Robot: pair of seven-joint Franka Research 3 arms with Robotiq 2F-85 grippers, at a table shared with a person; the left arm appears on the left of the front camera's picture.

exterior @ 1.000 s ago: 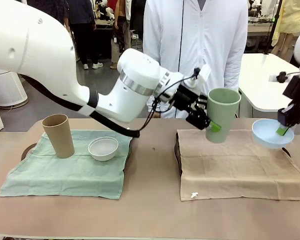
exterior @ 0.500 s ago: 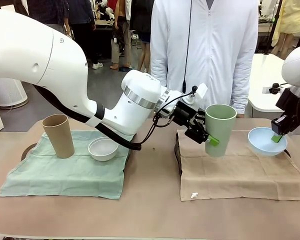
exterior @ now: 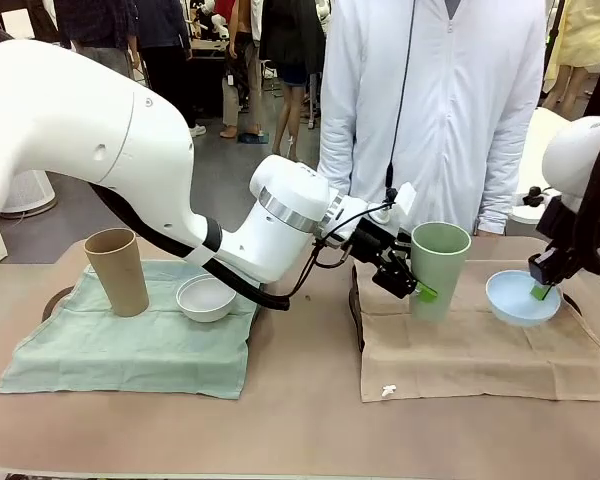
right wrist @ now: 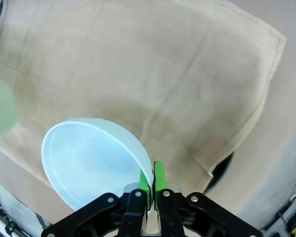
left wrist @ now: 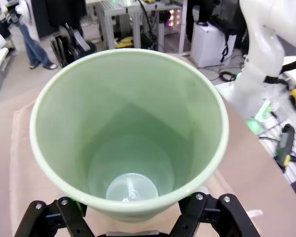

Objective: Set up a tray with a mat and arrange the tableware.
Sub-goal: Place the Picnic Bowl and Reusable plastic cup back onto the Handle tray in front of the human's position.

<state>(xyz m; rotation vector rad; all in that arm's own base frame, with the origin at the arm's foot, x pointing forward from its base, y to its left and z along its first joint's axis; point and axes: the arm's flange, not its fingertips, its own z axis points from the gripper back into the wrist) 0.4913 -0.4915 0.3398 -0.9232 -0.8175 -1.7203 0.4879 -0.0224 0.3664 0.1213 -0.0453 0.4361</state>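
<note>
Cup and bowl have both descended: left end effector [exterior: 412, 287] clamps the sage green cup [exterior: 438, 268] just above the tan mat [exterior: 480, 345], right end effector [exterior: 541, 290] pinches the pale blue bowl [exterior: 521, 298]; release nears.

At centre right, the sage green cup [exterior: 439, 268] looks smooth and matt, like plastic. The pale blue bowl [exterior: 521, 298] at far right has a soft sheen. Beneath both, the beige mat [exterior: 480, 350] is creased woven cloth, like the green mat [exterior: 120, 352] lower left.

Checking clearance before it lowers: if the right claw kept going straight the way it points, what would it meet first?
Most likely the tan mat directly beyond the right claw, which pinches the pale blue bowl by its rim; depth is uncertain.
</note>
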